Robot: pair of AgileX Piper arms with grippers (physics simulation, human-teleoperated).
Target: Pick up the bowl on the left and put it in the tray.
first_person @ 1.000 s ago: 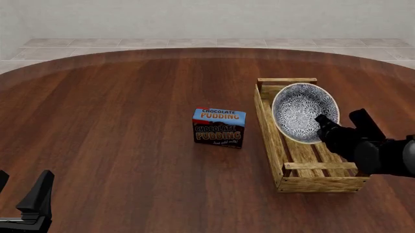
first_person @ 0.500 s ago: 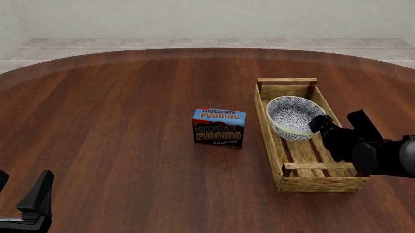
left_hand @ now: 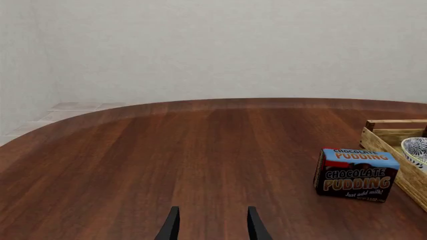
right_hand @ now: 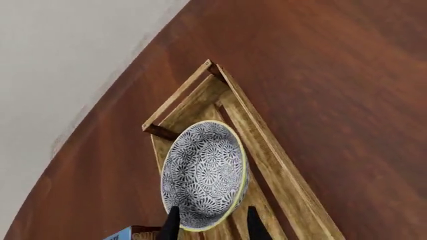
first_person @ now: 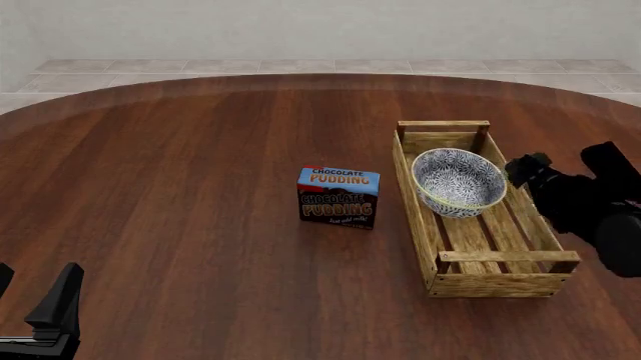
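Here, the left wrist view shows the left pincer (left_hand: 213, 225) open over the brown wooden worktop (left_hand: 167, 150), the front view shows the round blue-and-white flowery bowl (first_person: 458, 181) inside the long light wooden tray (first_person: 488, 268), and the right wrist view shows the right pincer (right_hand: 211, 222) open, gripping nothing.

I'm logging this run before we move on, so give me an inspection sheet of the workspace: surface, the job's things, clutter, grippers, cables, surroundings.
Surface: round dark wood table, no spills or marks seen.
Job's things: bowl sits upright inside the tray, toward its far end.
Clutter: chocolate pudding box stands on the table left of the tray, apart from it.
Grippers: right gripper open, beside the bowl at the tray's right wall, holding nothing; left gripper open, at the near left edge, holding nothing.
Cables: nothing seen.
Surroundings: pale tiled floor and plain wall beyond the table.
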